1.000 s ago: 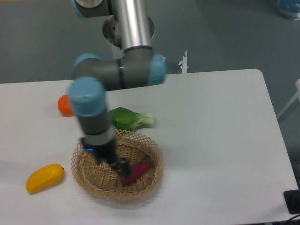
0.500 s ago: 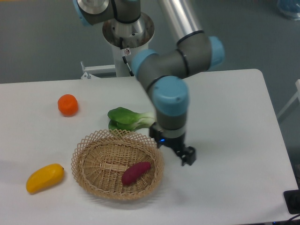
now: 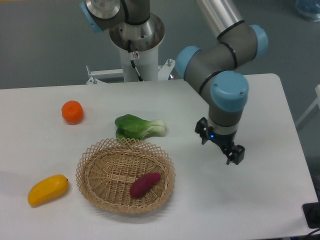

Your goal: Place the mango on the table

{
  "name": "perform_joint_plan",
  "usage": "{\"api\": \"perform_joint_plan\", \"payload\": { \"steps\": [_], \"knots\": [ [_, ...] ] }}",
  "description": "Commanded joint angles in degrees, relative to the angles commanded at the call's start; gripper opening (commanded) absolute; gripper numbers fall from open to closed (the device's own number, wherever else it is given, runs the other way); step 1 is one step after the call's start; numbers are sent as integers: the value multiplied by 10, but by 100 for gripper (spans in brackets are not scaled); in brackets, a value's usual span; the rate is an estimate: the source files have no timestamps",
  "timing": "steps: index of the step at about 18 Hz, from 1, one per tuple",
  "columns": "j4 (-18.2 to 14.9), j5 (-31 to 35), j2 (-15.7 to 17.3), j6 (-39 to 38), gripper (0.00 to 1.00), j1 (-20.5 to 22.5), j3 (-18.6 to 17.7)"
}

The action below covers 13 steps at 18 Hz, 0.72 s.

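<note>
Swung right from the basket (image 3: pixel 125 176), pincer (image 3: pixel 231 154) hangs over table (image 3: pixel 260 130).

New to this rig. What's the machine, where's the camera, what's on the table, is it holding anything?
This is a single jointed robot arm, grey with blue caps, ending in a small black two-finger gripper. One fixed camera looks down at the white table from the front.

On the table lie a yellow-orange oblong mango at the front left, a round orange tangerine and a green leafy bok choy. A round woven wicker basket holds a purple-red sweet potato.

The gripper hangs over the right side of the table with nothing in it; whether it is open is hard to tell.
</note>
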Motion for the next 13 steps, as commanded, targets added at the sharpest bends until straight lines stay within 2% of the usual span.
{"api": "perform_joint_plan", "payload": {
  "steps": [13],
  "knots": [
    [-1, 2, 0, 4, 100, 4, 0]
  ]
}}
